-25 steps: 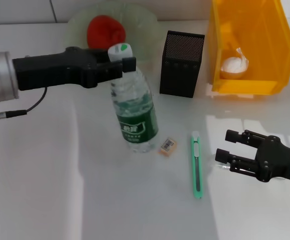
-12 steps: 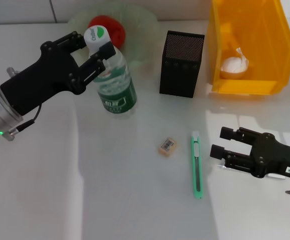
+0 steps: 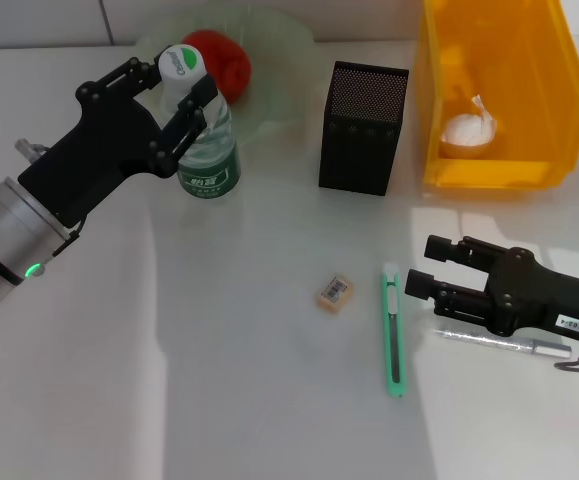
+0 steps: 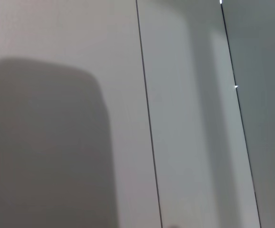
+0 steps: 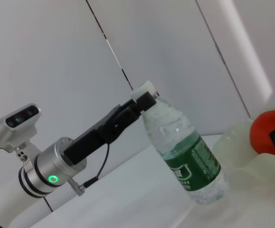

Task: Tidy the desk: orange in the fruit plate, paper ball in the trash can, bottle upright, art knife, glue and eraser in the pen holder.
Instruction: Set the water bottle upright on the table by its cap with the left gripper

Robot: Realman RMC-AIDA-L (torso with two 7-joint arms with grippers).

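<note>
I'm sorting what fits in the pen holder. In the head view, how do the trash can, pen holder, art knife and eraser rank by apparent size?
Largest to smallest:
1. yellow trash can
2. black pen holder
3. green art knife, long but thin
4. eraser

The knife and eraser lie nearer the camera, yet the order looks clear.

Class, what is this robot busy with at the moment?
The left gripper holds the water bottle by its cap, tilting it beside the green plate with the orange. The right gripper hovers near the green knife and eraser. A paper ball sits in the yellow bin.
</note>
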